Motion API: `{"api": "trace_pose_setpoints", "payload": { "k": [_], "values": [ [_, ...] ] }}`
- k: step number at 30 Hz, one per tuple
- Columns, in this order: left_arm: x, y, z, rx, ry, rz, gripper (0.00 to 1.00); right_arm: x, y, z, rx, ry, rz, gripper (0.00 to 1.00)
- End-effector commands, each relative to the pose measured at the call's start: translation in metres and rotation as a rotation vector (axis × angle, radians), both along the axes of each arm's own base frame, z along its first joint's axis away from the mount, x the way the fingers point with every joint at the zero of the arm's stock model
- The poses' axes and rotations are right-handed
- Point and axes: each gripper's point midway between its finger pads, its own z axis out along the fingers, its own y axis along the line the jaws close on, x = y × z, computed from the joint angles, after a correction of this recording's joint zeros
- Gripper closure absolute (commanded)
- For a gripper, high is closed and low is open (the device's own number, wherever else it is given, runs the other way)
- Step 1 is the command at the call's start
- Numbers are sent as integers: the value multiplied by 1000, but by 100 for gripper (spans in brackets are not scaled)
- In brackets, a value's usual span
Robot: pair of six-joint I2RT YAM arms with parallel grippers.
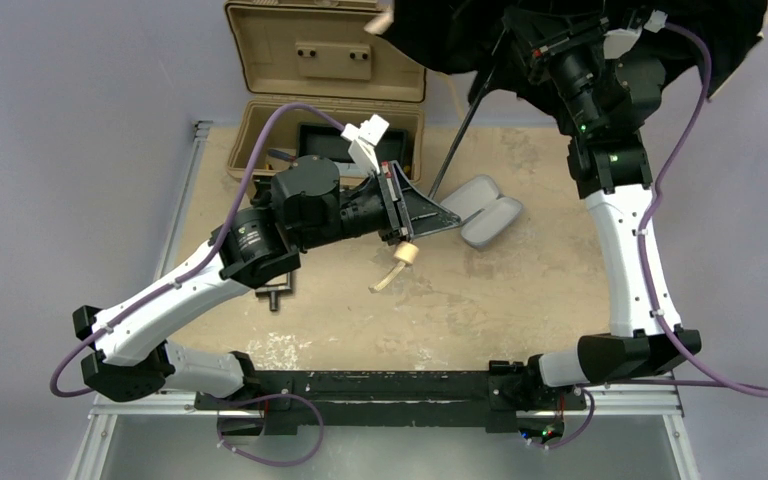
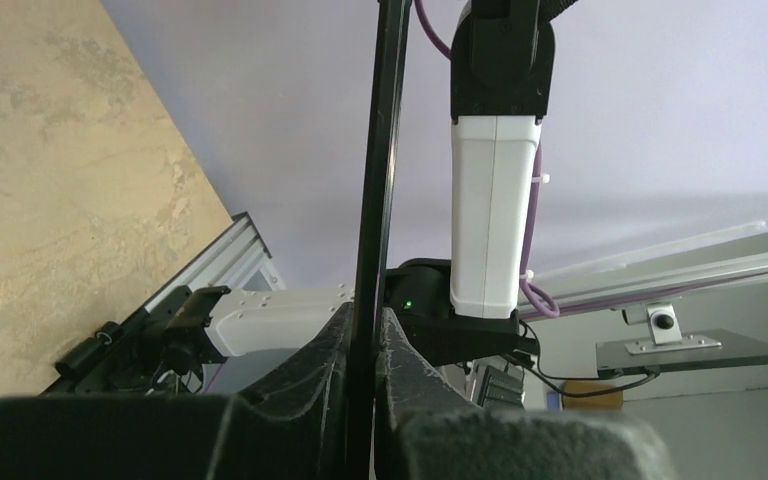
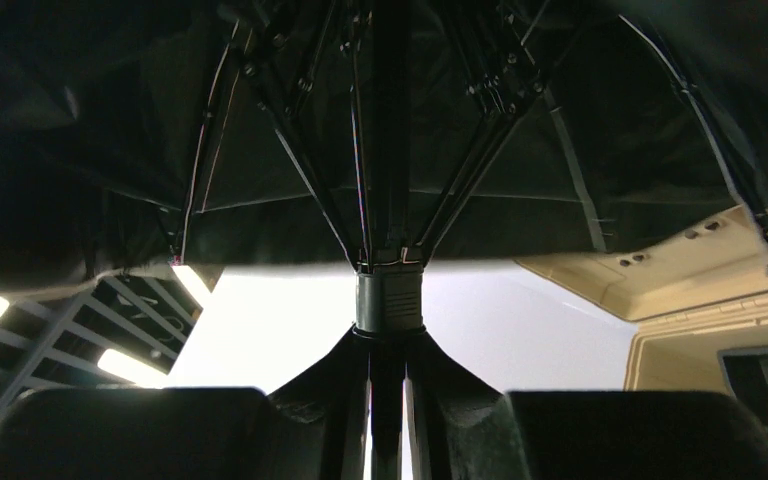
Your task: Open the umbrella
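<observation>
At the top of the overhead frame, the umbrella [image 1: 440, 35] was already spread. Its black lining billowed across the upper edge and partly covered the tan toolbox [image 1: 325, 60] lying open behind it. The thin shaft [image 1: 460, 130] ran down and left from the canopy to the middle of the frame. There the left gripper [image 1: 405, 210] was clamped on it just above the small knob handle [image 1: 408, 254], whose strap hung well above the table [image 1: 540, 300]. In the left wrist view the two fingers [image 2: 330, 350] pressed tight against the dark shaft on both sides.

At the centre of the right wrist view, the right gripper [image 3: 388, 350] was opening around the shaft directly beneath the runner [image 3: 390, 300]. Its fingertips touched the runner's lower end. Above the runner, the ribs [image 3: 300, 160] fanned outward under the fabric, though the canopy sagged in folds on the left of that frame.

Most of the opening looked done, with the runner high on the shaft and the ribs splayed. The pictures did not show whether the runner had latched. The slack cloth suggested a last push upward was probably needed, against the left arm's hold, until the fabric pulled taut. The lavender-grey case [image 1: 480, 210] lay on the table just right of the left gripper.
</observation>
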Motion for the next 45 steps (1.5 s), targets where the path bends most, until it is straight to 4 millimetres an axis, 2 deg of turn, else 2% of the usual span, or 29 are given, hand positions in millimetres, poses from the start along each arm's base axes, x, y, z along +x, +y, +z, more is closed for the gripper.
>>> {"api": "trace_pose_setpoints", "payload": {
  "k": [1, 10, 14, 17, 21, 24, 27, 31, 32, 33, 35, 36, 38, 39, 41, 43, 44, 45],
  "values": [
    [-164, 81, -76, 371, 351, -587, 100, -1, -235, 82, 349, -338, -871, 81],
    [-174, 87, -83, 393, 358, -631, 100, 8, -246, 82, 349, -349, -866, 80],
    [-170, 87, -85, 399, 340, -599, 100, 8, -238, 82, 337, -353, -812, 79],
    [-157, 78, -76, 368, 306, -540, 100, 4, -219, 78, 236, -329, -754, 78],
    [-133, 57, -61, 319, 284, -455, 100, 0, -192, 51, 39, -244, -685, 74],
    [-111, 43, -40, 240, 261, -401, 100, -22, -185, 44, -49, -224, -708, 58],
    [-90, 35, -21, 176, 238, -351, 100, -44, -184, 62, -147, -222, -759, 38],
    [-72, 30, -8, 129, 217, -311, 100, -64, -174, 113, -302, -258, -777, 20],
    [-70, 29, -7, 124, 214, -307, 100, -83, -170, 136, -312, -298, -790, 12],
    [-67, 29, -6, 119, 211, -302, 100, -91, -169, 144, -327, -299, -796, 6],
    [-64, 27, -5, 109, 205, -293, 100, -110, -159, 160, -346, -345, -774, 2],
    [-63, 26, -4, 103, 203, -289, 100, -114, -151, 162, -350, -353, -736, 2],
    [-60, 24, -2, 88, 199, -280, 100, -115, -131, 151, -367, -335, -614, 2],
    [-58, 24, -1, 80, 198, -275, 100, -111, -116, 138, -384, -309, -519, 2],
    [-53, 23, 2, 60, 192, -261, 100, -103, -90, 98, -413, -203, -342, 2],
    [-48, 22, 7, 36, 185, -244, 100, -107, -78, 64, -450, -110, -261, 2],
    [-45, 21, 9, 25, 181, -236, 100, -121, -72, 54, -464, -97, -239, 2],
    [-43, 21, 10, 16, 178, -226, 100, -124, -70, 40, -470, -67, -225, 2]
  ]
}}
